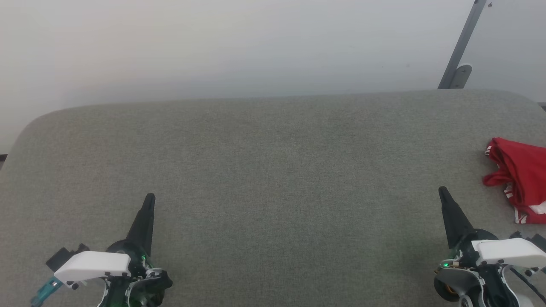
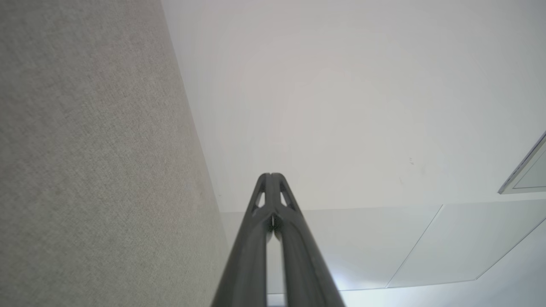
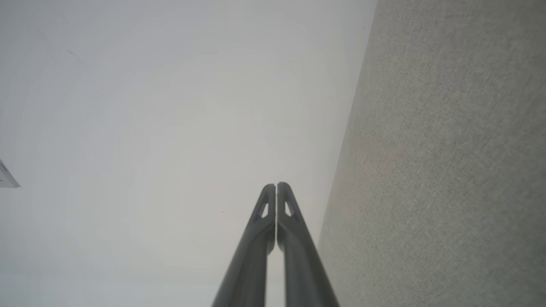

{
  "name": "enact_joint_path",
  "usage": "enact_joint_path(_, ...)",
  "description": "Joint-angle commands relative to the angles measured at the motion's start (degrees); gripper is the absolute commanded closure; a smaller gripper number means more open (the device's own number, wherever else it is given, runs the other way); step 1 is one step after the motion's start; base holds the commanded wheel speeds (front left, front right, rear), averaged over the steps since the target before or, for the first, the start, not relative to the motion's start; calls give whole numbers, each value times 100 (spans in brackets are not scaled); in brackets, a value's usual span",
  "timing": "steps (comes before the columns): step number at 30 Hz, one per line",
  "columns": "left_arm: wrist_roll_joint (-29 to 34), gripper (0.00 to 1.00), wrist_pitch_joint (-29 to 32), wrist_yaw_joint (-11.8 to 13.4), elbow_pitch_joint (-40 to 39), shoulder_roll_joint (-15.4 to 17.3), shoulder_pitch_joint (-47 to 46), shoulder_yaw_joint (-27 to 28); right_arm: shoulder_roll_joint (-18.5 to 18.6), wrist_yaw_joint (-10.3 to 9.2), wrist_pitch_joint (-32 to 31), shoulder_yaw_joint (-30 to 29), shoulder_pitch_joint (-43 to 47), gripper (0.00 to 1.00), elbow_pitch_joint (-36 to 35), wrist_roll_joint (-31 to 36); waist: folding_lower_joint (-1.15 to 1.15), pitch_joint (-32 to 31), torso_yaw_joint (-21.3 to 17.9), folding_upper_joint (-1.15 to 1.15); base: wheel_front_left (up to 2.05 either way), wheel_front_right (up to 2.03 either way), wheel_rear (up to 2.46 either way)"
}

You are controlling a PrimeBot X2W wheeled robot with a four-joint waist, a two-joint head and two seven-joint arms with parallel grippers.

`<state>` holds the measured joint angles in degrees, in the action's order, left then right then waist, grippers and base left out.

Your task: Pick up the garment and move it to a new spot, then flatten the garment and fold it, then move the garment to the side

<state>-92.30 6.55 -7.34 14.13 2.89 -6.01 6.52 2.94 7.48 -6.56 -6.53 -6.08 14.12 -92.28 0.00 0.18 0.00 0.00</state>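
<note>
Head view: the garment [image 1: 518,183], a red jersey with red-and-white trim, lies folded in layers at the far right of the grey fabric surface [image 1: 273,170]; its right part is cut off by the picture's edge, so you cannot tell how neat the whole fold is. Nothing holds it; it lies beyond and to the right of the right gripper [image 1: 442,190], near but apart. This placement fits two stages alike: a jersey waiting at the margin to be fetched, or one set aside after folding; its folded look leans toward the latter, though the hidden part leaves the matter open.

The left gripper [image 1: 149,198] sits low at the left and the right gripper low at the right, well apart from each other; each has its dark fingers pressed together to a single point and grips nothing; both point away toward the pale wall [image 1: 213,42], leaning slightly inward.

Left wrist view and right wrist view: you see each pair of fingers closed tip to tip; the grey surface stands along one side of each view and the wall lies ahead, so you may read each wrist as rolled onto its side, the arm held low over the near edge, a parked pose by the look of it.
</note>
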Motion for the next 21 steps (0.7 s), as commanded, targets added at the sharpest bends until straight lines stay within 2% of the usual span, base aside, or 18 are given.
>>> enact_joint_path(1,-19,100,20,-27,-5,-13,-57,1,-22,2,-18,-6,-29,100,-24,-23,0,0,0,0,0,0,0)
enact_joint_path(21,-20,100,19,-27,-6,-13,-56,1,-23,2,-17,-5,-29,100,-23,-23,0,0,0,0,0,0,0)
